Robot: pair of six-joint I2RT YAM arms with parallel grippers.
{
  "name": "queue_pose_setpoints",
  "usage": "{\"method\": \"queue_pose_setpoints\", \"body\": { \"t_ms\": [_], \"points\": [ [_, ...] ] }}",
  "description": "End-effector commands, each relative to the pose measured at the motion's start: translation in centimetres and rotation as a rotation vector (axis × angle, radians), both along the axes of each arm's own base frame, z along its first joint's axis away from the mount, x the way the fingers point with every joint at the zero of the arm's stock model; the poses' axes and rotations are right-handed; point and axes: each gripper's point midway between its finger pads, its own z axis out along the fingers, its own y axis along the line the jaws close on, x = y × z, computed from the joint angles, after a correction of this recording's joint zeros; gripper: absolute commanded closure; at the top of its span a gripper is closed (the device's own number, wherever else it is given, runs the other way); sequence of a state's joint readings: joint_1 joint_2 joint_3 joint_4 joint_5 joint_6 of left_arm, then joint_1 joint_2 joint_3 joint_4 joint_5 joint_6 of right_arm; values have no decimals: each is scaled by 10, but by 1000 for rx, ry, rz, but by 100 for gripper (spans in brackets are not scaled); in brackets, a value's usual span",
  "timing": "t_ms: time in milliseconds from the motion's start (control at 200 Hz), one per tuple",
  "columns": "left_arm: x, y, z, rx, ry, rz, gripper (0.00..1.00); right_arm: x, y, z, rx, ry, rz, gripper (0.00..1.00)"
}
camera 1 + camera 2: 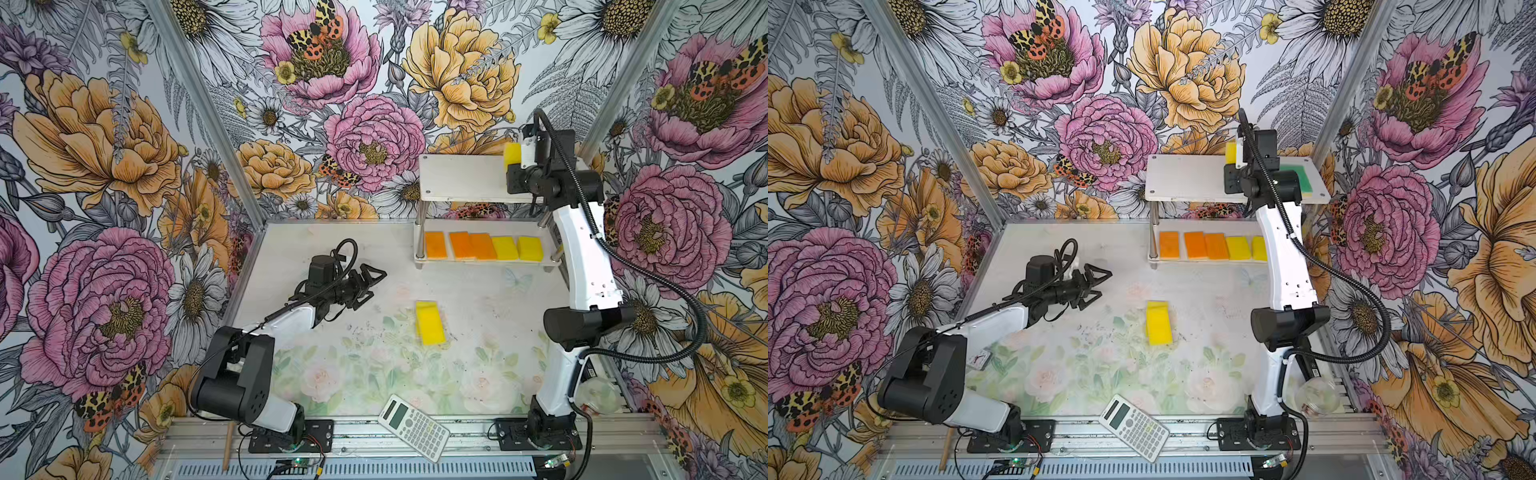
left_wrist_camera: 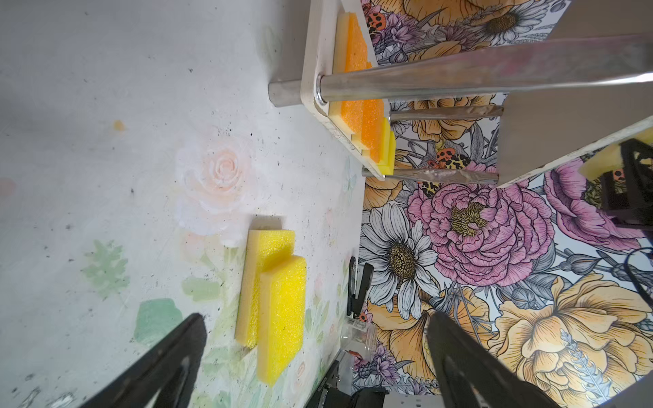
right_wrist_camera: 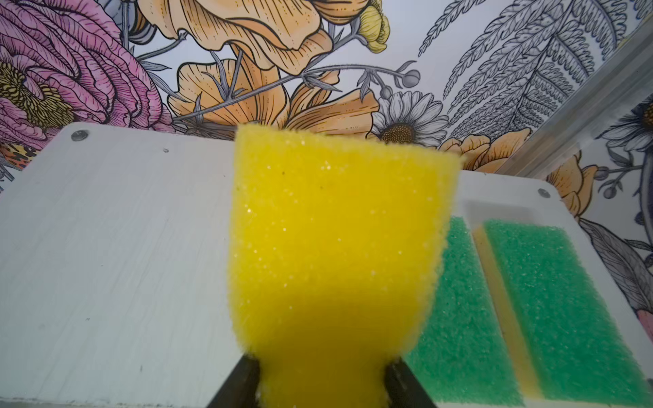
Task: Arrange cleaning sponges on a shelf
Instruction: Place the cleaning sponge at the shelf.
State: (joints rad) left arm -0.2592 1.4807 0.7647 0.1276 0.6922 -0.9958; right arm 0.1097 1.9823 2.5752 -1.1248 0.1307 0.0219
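The left arm (image 1: 286, 320) and right arm (image 1: 582, 249) are being shown with glossy white link shells between bulky black joint housings (image 1: 232, 382). Small dark screw holes are being shown on the right arm's shell, and a black corrugated cable (image 1: 702, 324) is being seen running off it. The left gripper (image 1: 378, 284) is being shown black, triangular and openwork.

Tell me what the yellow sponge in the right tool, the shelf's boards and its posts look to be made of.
Yellow sponge: soft open-cell foam with a coarse, glinting scrub face; it pinches narrow where the right tool squeezes it. Shelf boards: matte white painted wood or laminate, probably; faint streaks, screw heads at corners. Posts: polished metal, mirroring the wallpaper.
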Motion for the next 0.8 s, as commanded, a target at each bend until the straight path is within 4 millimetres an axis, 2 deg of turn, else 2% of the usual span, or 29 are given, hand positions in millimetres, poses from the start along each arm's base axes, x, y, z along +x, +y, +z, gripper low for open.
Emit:
{"method": "queue_pose_setpoints", "body": {
  "t_ms": [0,335,791],
  "points": [
    [-1,6,2,14,-19,11,1,6,2,5,32,-28,8,52],
    [0,8,-3,22,-11,20,1,22,3,-21,50,25,14,51],
    [1,8,-5,24,-5,19,1,29,0,-34,56,51,3,44]
  ]
}}
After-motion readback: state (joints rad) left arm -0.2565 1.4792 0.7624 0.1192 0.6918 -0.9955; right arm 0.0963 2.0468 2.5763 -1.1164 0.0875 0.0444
